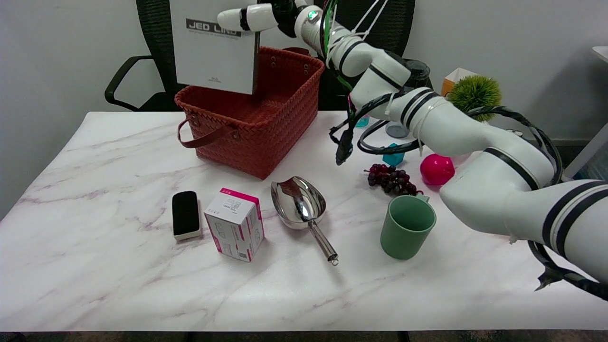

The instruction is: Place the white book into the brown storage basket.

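The right robot hand (259,16) holds the white book (214,45) tight by its top edge, hanging at its seven o'clock, over the brown storage basket (266,128).

A plain grey-white wall (498,33) is running across the back of the room, evenly lit with no hard shadows. A black office chair (152,52) is standing behind the table — its curved armrest (118,80) is showing at the left. The white marble-patterned table (95,247), veined in faint purple-grey, is filling the foreground — soft light is glancing off its surface. A pale furniture edge (601,52) is peeking in at the far right
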